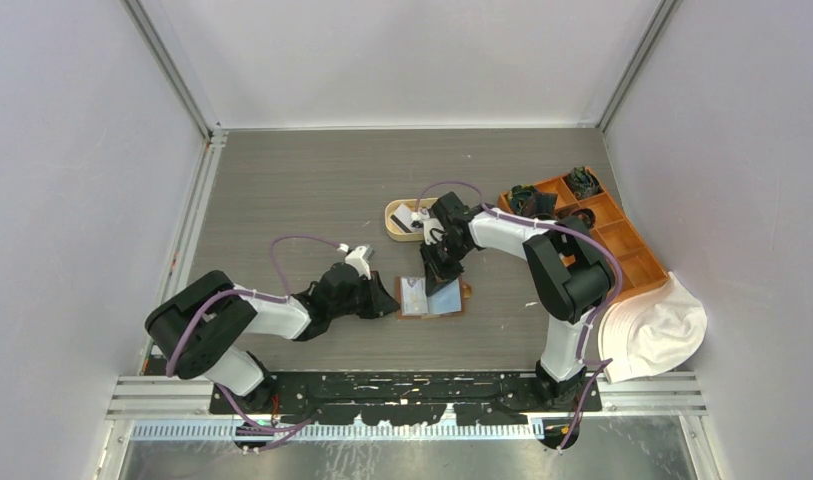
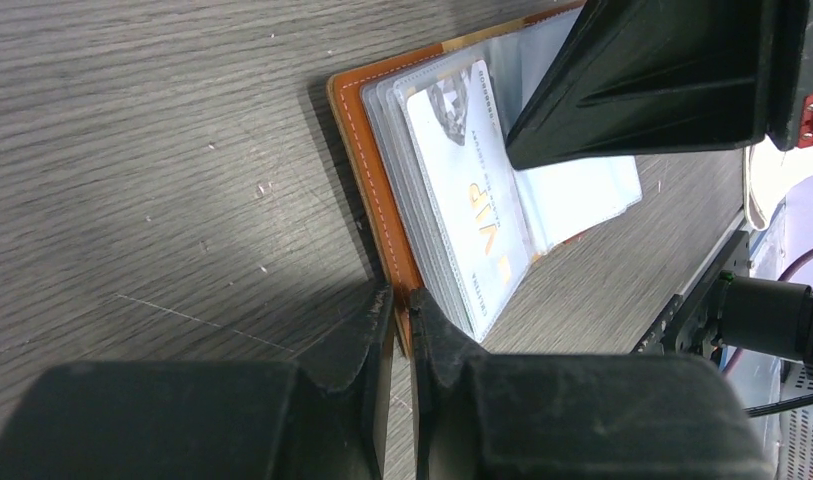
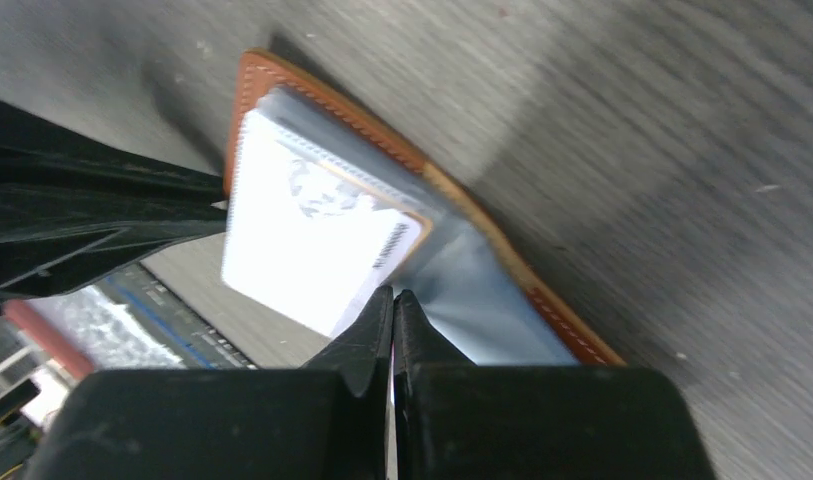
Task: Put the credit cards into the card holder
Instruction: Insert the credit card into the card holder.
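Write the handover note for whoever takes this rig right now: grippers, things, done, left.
Left gripper: shut on the leather edge of the card holder, which lies open on the table.
Right gripper: shut, tips at the edge of the white card; whether it pinches card or clear sleeve is unclear.
Done: holder open, white card at a sleeve, possibly not fully seated.
Left: seat that card, then fetch another card from the cream tray beyond the holder; how many lie there cannot be told.
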